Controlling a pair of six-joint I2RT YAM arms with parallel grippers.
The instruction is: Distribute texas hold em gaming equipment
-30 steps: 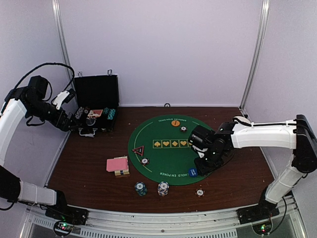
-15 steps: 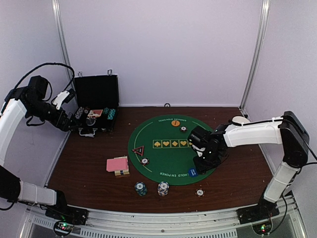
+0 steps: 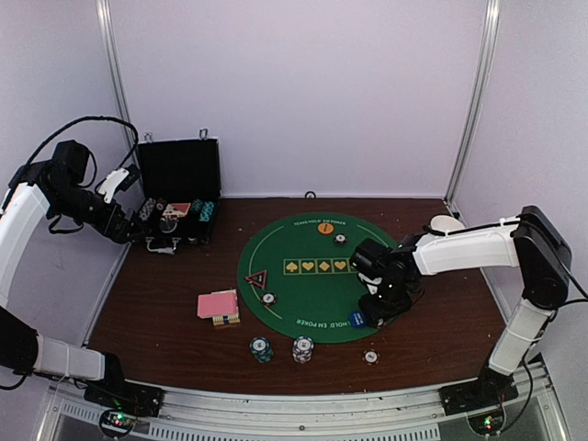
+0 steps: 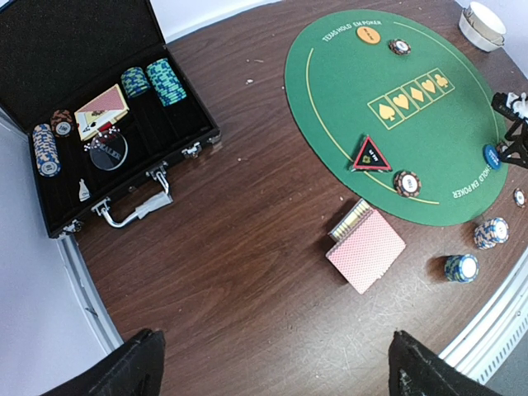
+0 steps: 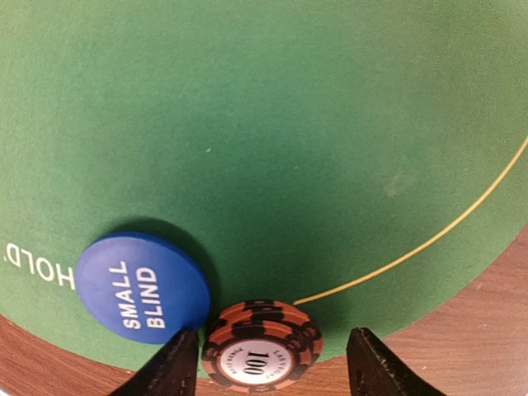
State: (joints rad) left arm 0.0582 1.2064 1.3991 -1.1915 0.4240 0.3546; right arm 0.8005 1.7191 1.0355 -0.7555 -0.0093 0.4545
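Right gripper [image 5: 271,351] sits low over the near-right rim of the green mat [image 5: 272,124], jaws part-open and straddling a red chip [image 5: 262,345] marked 100. One finger is at the chip's edge on the disc side and the other stands clear of it, so there is no clamp. The chip lies flat on the mat's rim, just beside the blue disc [image 5: 142,282] reading SMALL BLIND, the two nearly touching. Versus a second ago, the right arm's elbow has shifted inward from the right wall, and the gripper has crept only slightly toward the blue disc. Nothing on the table [image 3: 165,303] has shifted. Left gripper [image 4: 276,371] has not moved; it hangs high over the table's left side, fingers spread wide, empty. Cards [image 4: 366,250] stay pink-back up on the wood just off the mat's near-left side. The triangle marker [image 4: 372,153] is on the mat near them and the orange disc [image 4: 369,35] is at the mat's far edge. Teal stack [image 3: 261,348] and white-blue stack [image 3: 303,349] stand side by side on the wood near the front edge. Black case [image 4: 74,49] lies open at far left, more chips in its slots.
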